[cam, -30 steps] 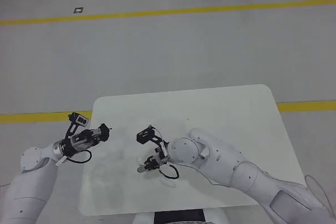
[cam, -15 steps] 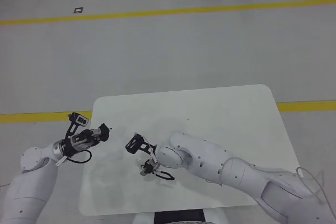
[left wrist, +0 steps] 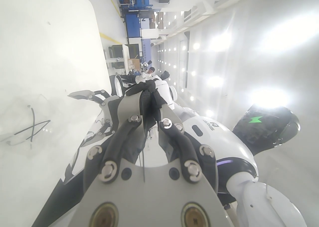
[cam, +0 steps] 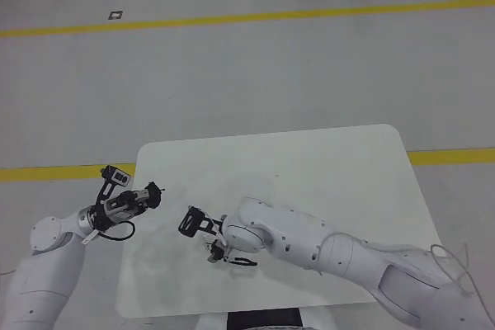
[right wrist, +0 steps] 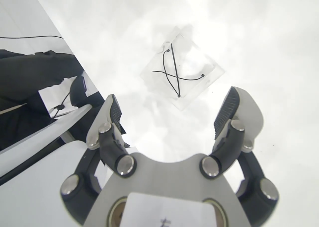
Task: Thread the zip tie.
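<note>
The white worktop [cam: 330, 165] is carrying everything. The right arm is lying across its near left part, with the right pincer [cam: 215, 251] pointing down at the surface. The left arm is sitting off the worktop's left side, its left pincer [cam: 153, 195] hanging at that left edge, well apart from the right one.

In the right wrist view the right pincer [right wrist: 172, 99] is standing with its ribbed fingers [right wrist: 228, 106] spread wide apart and nothing between them. It is hovering just beside a clear square tray [right wrist: 214, 73] that is lying flat on the worktop.

In the left wrist view the left pincer [left wrist: 149, 88] is pressing its fingers together at the tips. A thin black strip [left wrist: 143, 165], seemingly a zip tie, is running down between them toward the palm plate.

Three black zip ties [right wrist: 175, 71] are lying inside the tray, crossing one another near its middle. Each one's small square head is pointing toward a different side.
</note>
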